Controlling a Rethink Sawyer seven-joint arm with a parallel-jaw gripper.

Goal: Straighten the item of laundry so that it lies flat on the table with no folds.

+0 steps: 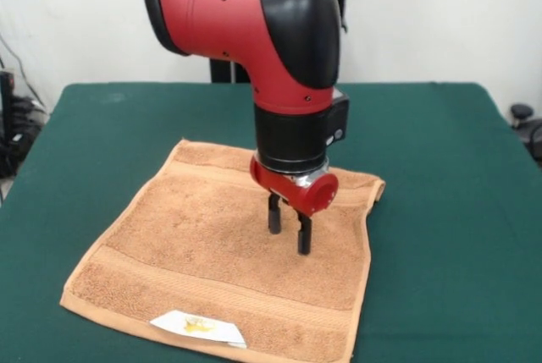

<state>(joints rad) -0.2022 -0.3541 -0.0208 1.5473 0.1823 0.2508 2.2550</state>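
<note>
The small orange-tan terry towel lay spread out on the dark green felt-covered tabletop, roughly in the middle of it and turned slightly askew to the edges. Woven border bands ran across it near its near and far ends, and a small white label with a yellow mark lay on the near hem. The cloth looked mostly flat, though the far right corner was a little rumpled. The red and black arm came down from above over the towel's centre. Its tool pointed straight down, the two dark fingers parted by a narrow gap and holding nothing, their tips just above or barely at the terry surface.
</note>
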